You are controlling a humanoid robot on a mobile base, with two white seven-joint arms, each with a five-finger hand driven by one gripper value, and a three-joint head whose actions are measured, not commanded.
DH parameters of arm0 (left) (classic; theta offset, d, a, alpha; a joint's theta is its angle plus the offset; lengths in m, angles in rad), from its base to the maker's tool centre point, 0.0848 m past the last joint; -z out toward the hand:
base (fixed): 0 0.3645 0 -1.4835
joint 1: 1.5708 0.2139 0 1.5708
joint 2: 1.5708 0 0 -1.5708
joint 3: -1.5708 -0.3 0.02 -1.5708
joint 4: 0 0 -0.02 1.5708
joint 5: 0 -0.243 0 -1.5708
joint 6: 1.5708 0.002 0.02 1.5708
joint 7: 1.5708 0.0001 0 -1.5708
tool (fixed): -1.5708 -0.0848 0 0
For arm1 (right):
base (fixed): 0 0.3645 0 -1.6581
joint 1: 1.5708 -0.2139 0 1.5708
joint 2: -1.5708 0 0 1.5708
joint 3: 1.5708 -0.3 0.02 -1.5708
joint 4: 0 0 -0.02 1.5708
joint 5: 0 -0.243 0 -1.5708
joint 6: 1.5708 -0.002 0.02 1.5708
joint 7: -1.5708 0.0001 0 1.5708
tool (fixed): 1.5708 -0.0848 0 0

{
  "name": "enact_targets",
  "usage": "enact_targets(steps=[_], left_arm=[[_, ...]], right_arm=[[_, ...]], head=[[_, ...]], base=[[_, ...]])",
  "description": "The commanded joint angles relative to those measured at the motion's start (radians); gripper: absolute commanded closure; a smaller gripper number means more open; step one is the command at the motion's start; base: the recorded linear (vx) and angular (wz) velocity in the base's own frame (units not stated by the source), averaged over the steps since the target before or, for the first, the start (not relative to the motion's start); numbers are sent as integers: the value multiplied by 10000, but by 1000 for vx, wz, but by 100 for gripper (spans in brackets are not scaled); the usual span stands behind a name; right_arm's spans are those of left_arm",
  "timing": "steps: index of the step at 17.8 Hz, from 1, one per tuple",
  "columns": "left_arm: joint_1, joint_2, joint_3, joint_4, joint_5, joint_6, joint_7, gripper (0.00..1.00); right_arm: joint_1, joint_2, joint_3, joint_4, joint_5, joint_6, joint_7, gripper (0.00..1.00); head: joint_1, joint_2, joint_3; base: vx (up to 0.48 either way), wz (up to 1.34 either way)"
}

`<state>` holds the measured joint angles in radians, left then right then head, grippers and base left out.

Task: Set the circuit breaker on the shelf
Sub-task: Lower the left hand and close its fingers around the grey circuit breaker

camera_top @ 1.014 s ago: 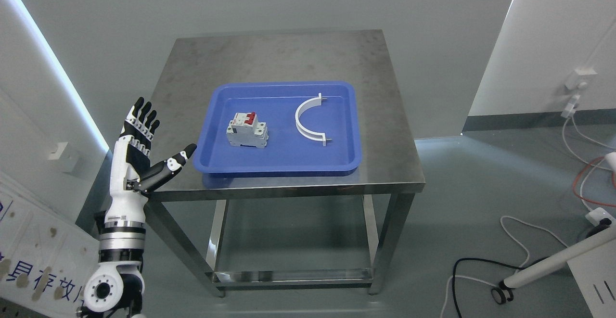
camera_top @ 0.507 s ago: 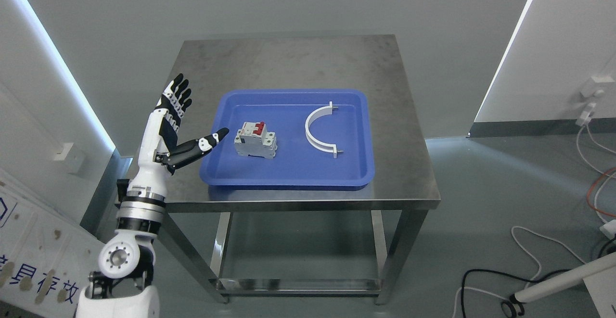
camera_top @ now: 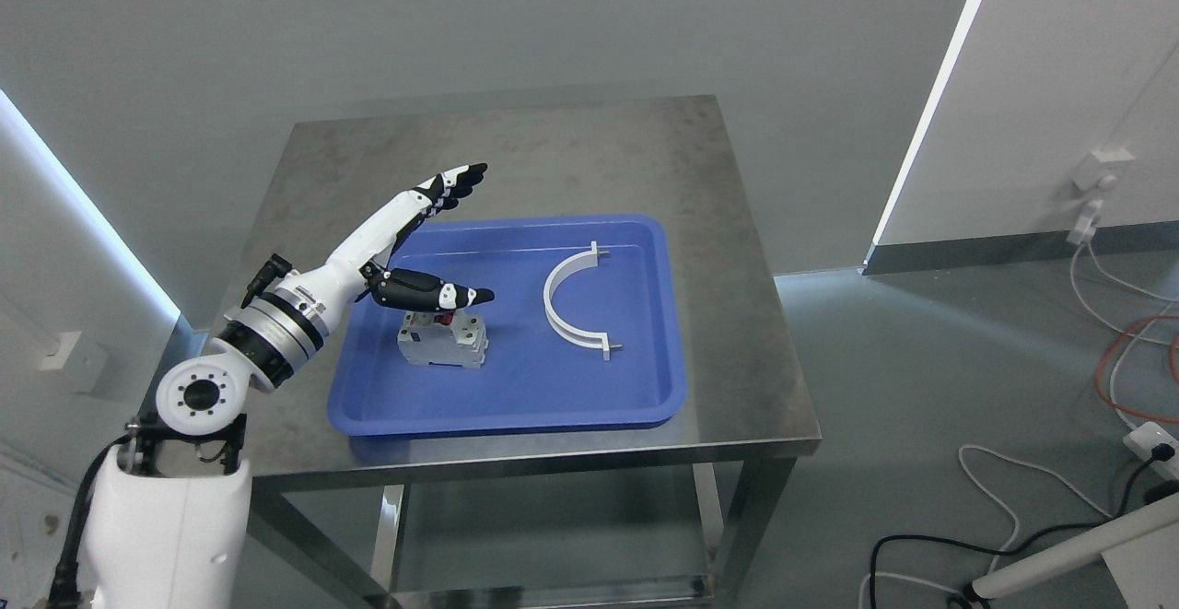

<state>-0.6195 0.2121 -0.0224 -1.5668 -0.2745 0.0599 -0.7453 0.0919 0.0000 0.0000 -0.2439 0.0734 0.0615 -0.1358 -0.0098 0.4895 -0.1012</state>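
Observation:
A grey circuit breaker [camera_top: 444, 341] with a red switch stands in the left half of a blue tray [camera_top: 516, 406] on a steel table [camera_top: 571, 158]. My left hand [camera_top: 456, 236] reaches in over the tray from the left, open, fingers stretched out flat. Its thumb [camera_top: 442, 293] hovers just above the breaker's top and partly hides the red switch. The other fingers [camera_top: 447, 183] point to the far right, above the tray's back rim. The hand holds nothing.
A white half-ring clamp [camera_top: 571, 307] lies in the tray's right half. Under the tabletop a lower shelf [camera_top: 553, 581] shows between the legs. Cables [camera_top: 1041, 489] and a white wheeled leg [camera_top: 1068, 554] lie on the floor at the right.
My left arm has swung from beside the table's left edge to over the tray, its thumb now above the breaker. The camera has shifted, so the whole scene sits differently.

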Motion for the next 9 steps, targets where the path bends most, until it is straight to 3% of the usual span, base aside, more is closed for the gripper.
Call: enact_targets(steps=[1, 3, 6, 9], left_arm=[[-309, 1360, 498, 451, 516, 15, -1272, 6], [-218, 1758, 944, 451, 1621, 15, -1978, 8], [165, 2403, 838, 466, 1733, 0, -2042, 9], [534, 2482, 562, 542, 375, -1, -1950, 9]], right_arm=[[1, -175, 199, 0, 2, 183, -8, 0], [1, -175, 199, 0, 2, 168, 8, 0], [1, -175, 199, 0, 2, 183, -7, 0], [1, -175, 199, 0, 2, 168, -8, 0]], head=[[0, 0, 0], [0, 0, 0], [0, 0, 0], [0, 0, 0]], base=[[111, -86], [35, -14], [7, -30], [-2, -15]])
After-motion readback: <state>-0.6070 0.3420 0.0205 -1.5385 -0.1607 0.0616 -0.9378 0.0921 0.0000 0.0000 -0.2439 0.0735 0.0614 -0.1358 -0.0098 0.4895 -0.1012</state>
